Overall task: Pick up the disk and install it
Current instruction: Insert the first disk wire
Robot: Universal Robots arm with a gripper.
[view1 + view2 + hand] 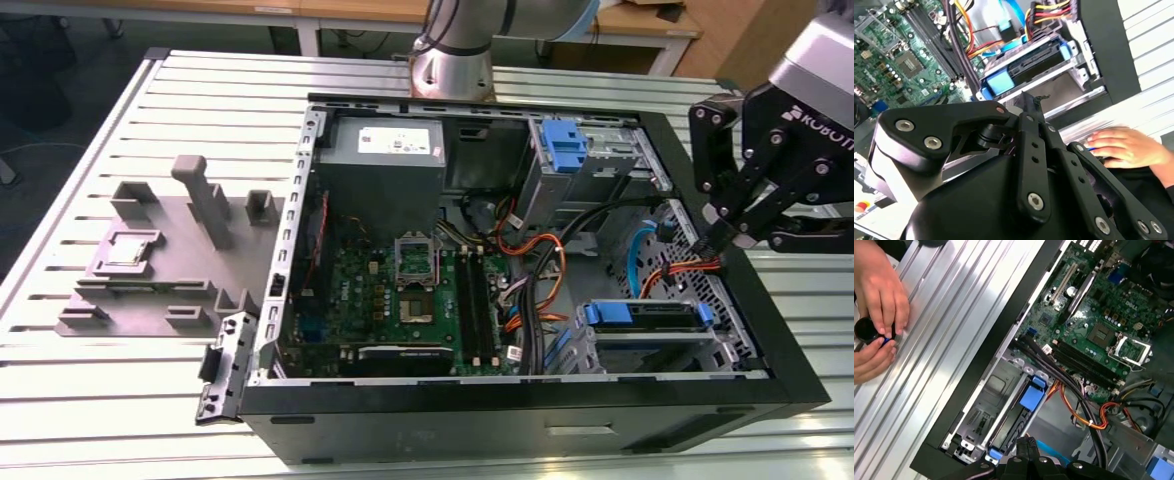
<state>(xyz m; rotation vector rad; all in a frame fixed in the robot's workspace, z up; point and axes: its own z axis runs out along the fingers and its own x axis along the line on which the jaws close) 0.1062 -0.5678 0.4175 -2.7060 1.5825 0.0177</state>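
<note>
The gripper [711,232] hangs at the exterior view's right, above the side wall of the open computer case [534,425], with its fingers pressed together on nothing. The disk [647,314] sits in its blue carrier in the metal drive cage [727,348], in the lower right of the exterior view. It lies below the fingertips and apart from them.

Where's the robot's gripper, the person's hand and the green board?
gripper [725,236]: exterior view, between its fingertips.
hand [1124,146]: second wrist view, middle of the hand.
green board [367,295]: exterior view, a bare green part.
</note>
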